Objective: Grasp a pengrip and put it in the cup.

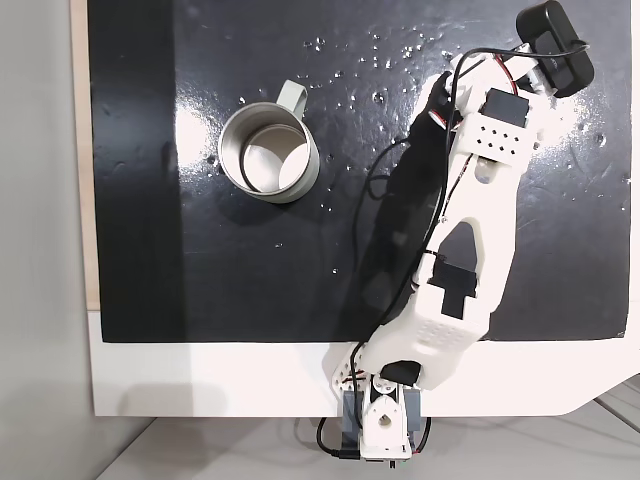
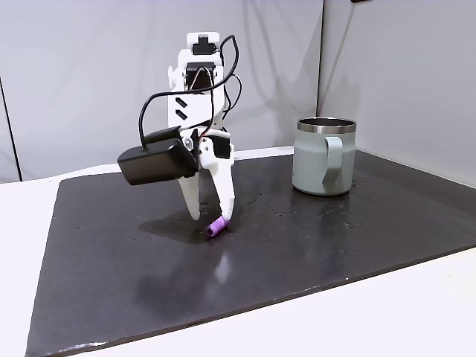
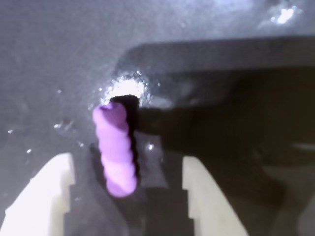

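I am reaching across the black mat [image 1: 250, 290] that is covering most of the white surface [image 1: 220, 380], and no writing is showing anywhere; bare mat is lying open around the cup [image 2: 324, 156], which is standing well apart from me. My pincer [image 3: 125, 189] is hanging released, its pale fingers [image 3: 42, 196] straddling the pengrip [image 3: 116, 150], which is lying on the mat between them.

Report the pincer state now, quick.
Pincer: open, fingers on either side of the pengrip, which lies on the mat; nothing held.
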Controlling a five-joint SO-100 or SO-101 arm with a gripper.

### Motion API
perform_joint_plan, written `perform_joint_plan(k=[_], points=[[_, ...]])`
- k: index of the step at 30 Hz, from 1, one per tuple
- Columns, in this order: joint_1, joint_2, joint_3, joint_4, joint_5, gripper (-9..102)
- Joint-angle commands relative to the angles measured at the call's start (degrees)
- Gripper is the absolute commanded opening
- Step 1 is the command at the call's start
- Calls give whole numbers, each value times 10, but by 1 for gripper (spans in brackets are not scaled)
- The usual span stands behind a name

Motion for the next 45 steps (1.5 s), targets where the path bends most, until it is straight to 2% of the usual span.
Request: perform_joint_plan(k=[1,8,20,27,38,45], points=[[-16,-6,-56,-18,-14,26],[-27,-38,-76,-18,-19,22],[-30,-58,-76,-7,-38,7],[-30,-60,-76,12,-36,3],[-54,82,-74,126,100,2],[-99,199,-101,236,203,2]])
